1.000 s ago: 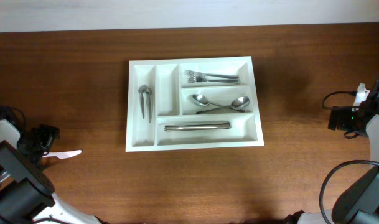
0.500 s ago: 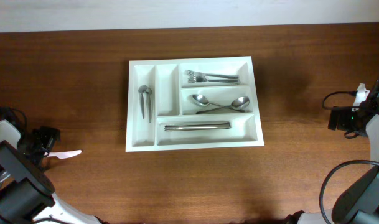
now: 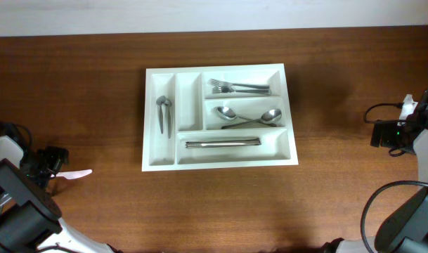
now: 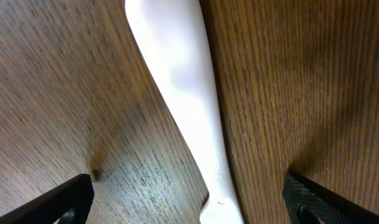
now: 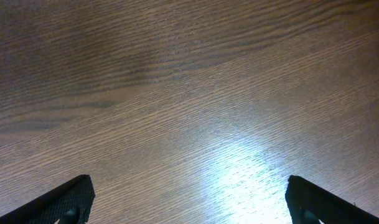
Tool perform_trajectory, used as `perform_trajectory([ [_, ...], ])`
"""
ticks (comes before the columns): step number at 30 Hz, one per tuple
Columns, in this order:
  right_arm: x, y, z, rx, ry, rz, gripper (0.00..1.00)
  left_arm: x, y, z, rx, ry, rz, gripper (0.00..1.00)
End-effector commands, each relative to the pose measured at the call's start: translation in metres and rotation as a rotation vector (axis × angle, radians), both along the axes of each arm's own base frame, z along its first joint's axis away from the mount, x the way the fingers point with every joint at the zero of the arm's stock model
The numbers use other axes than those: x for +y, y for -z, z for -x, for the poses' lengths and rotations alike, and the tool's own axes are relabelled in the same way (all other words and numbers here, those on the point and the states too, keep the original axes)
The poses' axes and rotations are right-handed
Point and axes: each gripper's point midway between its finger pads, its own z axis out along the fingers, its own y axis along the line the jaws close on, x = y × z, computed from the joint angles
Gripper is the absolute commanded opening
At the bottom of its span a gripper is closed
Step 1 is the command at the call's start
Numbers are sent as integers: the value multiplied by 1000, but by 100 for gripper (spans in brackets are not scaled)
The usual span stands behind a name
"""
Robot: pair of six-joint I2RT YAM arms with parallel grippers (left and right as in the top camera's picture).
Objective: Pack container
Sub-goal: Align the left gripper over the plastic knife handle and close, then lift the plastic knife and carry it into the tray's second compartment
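The container [image 3: 189, 98], a white five-compartment tray, lies at the table's middle. It holds forks [image 3: 238, 88], spoons [image 3: 249, 118], knives [image 3: 222, 143] and small spoons [image 3: 164, 112]. A white plastic utensil [image 3: 76, 173] lies on the table at the far left. My left gripper [image 3: 55, 165] is at its left end. In the left wrist view the utensil [image 4: 183, 81] lies on the wood between my left gripper's [image 4: 189, 205] wide-open jaws, not clamped. My right gripper [image 3: 382, 133] is at the far right, open and empty over bare wood [image 5: 189, 205].
Brown wooden table [image 3: 214, 211] all round the tray. Cables and arm bodies sit at the far left [image 3: 10, 204] and far right [image 3: 410, 211] edges. A pale wall strip runs along the back edge [image 3: 214, 14].
My left gripper has shifted slightly toward the front edge beside the white utensil. The utensil, the tray and the right arm have not moved.
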Motion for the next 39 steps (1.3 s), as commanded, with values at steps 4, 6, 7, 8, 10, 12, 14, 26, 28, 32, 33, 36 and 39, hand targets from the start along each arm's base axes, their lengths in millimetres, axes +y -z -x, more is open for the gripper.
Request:
perform_trajectory([
  [4,-1,0,1,0,14,5,99,1,7,4,19,-15,-3,99],
  [6,-1,0,1,0,14,5,99,1,7,4,18,-15,-4,99],
  [7,-1,0,1,0,14,5,99,1,7,4,18,-15,-3,99],
  [8,-1,0,1,0,14,5,99,1,7,4,19,-15,-4,100],
  [10,-1,0,1,0,14,5,99,1,7,4,18,-15,-3,93],
  [12,-1,0,1,0,14,5,99,1,7,4,19,-16,-3,80],
  [14,-1,0,1,0,14,5,99,1,7,4,19,-16,-3,69],
  [26,-1,0,1,0,14,5,99,1,7,4,19,-16,-3,13],
  [28,-1,0,1,0,14,5,99,1,7,4,19,-16,-3,8],
  [32,-1,0,1,0,14,5,99,1,7,4,19,-16,-4,2],
  [33,-1,0,1,0,14,5,99,1,7,4,19,-16,-4,2],
  [36,-1,0,1,0,14,5,99,-1,7,3,11,-3,5,2],
  [39,-1,0,1,0,14,5,99,-3,5,-4,-15,31,23,2],
])
